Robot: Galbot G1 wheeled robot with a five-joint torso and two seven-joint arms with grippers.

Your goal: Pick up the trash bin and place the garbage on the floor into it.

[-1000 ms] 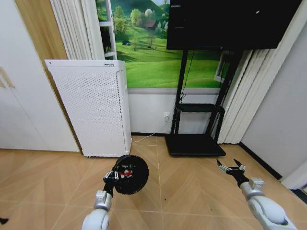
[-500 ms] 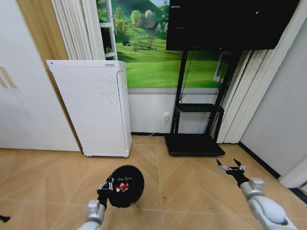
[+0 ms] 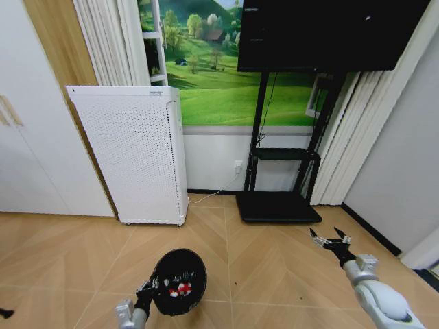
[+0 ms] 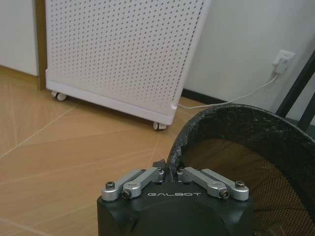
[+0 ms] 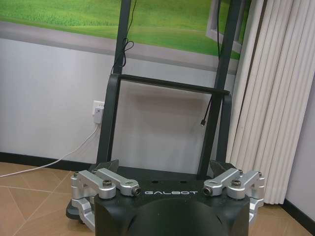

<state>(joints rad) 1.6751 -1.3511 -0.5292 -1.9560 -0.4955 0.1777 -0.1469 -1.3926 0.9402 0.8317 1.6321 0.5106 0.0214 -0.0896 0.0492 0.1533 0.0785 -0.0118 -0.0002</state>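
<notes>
We count 1 trash bin (image 3: 179, 282) w/ red-and-white garbage (image 3: 180, 288) inside (pcs too small to count), 2 grippers – left gripper (image 3: 152, 284) clamped on the bin rim, right gripper (image 3: 329, 240) spread apart – plus 1 white perforated appliance (image 3: 137, 154), 1 TV stand (image 3: 280, 178), 1 wall socket (image 3: 238, 166).

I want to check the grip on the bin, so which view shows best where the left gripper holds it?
The left wrist view: the left gripper is shut on the trash bin at its rim. The head view shows the bin's mouth with red scraps inside. The right wrist view faces the TV stand.
</notes>
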